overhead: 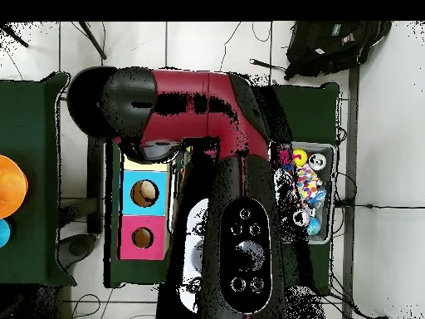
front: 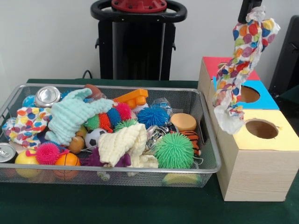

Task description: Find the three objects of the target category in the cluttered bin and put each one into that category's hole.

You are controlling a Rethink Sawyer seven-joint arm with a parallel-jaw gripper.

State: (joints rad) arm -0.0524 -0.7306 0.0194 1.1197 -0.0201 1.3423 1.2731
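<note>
On the green table (front: 140, 205) my wire bin (front: 211, 140) sits at left, heaped with spiky balls, cans and cloths, a mint cloth (front: 70, 116) on top; right of it the wooden box (front: 254, 163) shows its yellow hole (front: 261, 129); above the box's edge by the bin my gripper (front: 250, 9) pinches the polka-dot cloth (front: 238, 60), which hangs down.

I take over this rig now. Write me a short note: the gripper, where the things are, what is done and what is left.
Gripper: at the top edge of the front view, mostly hidden; a spotted cloth hangs from it by the box's edge, at the yellow end.
Bin: full; holds a second spotted cloth, a mint cloth and a cream cloth among balls and cans.
Done: one cloth lifted out.
Left: drop it into its hole; I cannot tell what is already inside the box.
</note>
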